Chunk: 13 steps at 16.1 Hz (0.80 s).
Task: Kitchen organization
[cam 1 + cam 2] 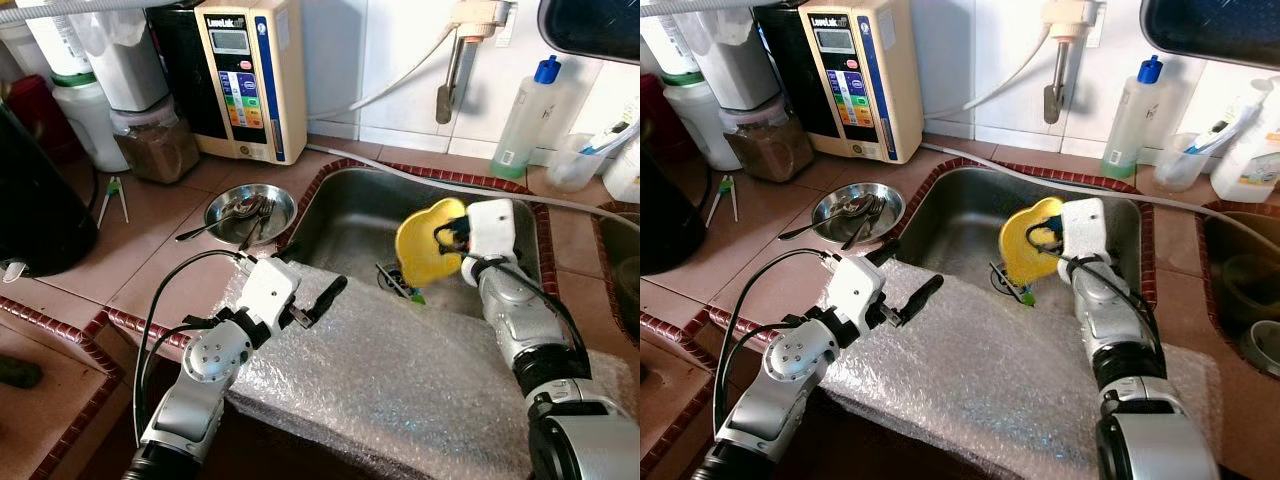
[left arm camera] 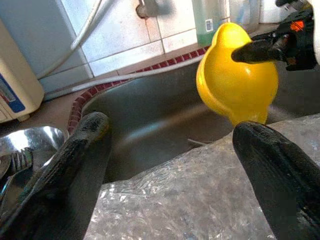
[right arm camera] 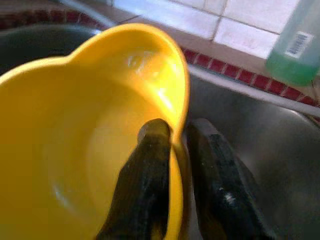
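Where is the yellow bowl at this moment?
The right gripper holds the yellow bowl by its rim, tilted above the steel sink, right of the dish of cutlery and beyond the bubble wrap.

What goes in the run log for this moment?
right gripper: shut on yellow bowl rim, over sink | left gripper: open above bubble wrap

The sink (image 1: 340, 225) sat at the centre of the frame, sunk into the counter (image 1: 150, 235). A bowl (image 1: 428, 240) hung inside it, right of centre, pinched on its rim by the right gripper (image 1: 447, 238). A sheet of bubble wrap (image 1: 400, 385) lay across the sink's lower edge, with the left gripper (image 1: 318, 296) over it at lower left. Left of the sink, a dish (image 1: 250, 212) held cutlery (image 1: 240, 215). A water machine (image 1: 245, 75) stood at upper left, 1 soap bottle (image 1: 527, 118) at upper right.
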Available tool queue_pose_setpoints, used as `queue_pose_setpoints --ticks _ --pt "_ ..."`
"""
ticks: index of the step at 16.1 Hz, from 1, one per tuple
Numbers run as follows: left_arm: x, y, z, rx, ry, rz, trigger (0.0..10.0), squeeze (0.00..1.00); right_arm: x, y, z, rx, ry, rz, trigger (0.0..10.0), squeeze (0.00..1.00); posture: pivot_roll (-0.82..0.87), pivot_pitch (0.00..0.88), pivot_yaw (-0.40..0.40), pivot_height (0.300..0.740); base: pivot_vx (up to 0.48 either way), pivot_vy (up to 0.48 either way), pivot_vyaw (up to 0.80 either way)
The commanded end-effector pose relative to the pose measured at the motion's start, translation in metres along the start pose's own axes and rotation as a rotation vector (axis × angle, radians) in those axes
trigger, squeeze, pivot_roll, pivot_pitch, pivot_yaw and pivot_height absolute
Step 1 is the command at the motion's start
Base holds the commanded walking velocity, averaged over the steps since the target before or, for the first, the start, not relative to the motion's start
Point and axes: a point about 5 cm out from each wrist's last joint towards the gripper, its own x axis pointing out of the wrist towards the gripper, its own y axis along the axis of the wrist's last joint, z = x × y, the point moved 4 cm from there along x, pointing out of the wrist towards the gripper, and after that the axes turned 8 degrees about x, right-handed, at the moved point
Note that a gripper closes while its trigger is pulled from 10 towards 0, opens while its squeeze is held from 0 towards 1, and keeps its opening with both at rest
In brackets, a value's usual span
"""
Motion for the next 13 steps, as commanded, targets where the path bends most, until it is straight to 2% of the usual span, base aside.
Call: queue_pose_setpoints --ticks 1,6,8,9,10,13 --pt "-0.002 0.003 -0.005 0.012 0.026 -0.006 10.0 1.00 0.002 0.009 -0.004 -0.026 0.037 0.027 10.0 1.00 -0.07 0.000 0.056 0.740 0.000 0.000 0.00" --pt "-0.010 0.002 -0.002 -0.008 0.054 -0.010 10.0 1.00 -0.004 0.000 -0.011 -0.035 0.099 0.054 10.0 1.00 -0.07 0.000 0.064 0.740 0.000 0.000 0.00" --pt "-0.011 0.002 -0.002 -0.013 0.065 -0.013 10.0 1.00 -0.006 -0.006 -0.015 0.002 0.104 0.048 10.0 1.00 -0.06 0.000 0.071 0.740 0.000 0.000 0.00" --pt "-0.012 0.002 -0.001 -0.013 0.066 -0.013 10.0 1.00 -0.008 -0.010 -0.023 0.029 0.146 0.041 10.0 1.00 -0.06 0.000 0.077 0.740 0.000 0.000 0.00" --pt "-0.012 0.002 -0.004 -0.010 0.076 -0.018 10.0 1.00 -0.011 -0.019 -0.045 0.096 0.268 -0.010 10.0 1.00 -0.07 0.000 0.082 0.740 0.000 0.000 0.00" --pt "-0.008 0.005 -0.017 -0.007 0.129 -0.016 10.0 1.00 -0.012 -0.010 -0.041 0.178 0.221 0.039 10.0 1.00 -0.06 0.000 0.084 0.740 0.000 0.000 0.00"
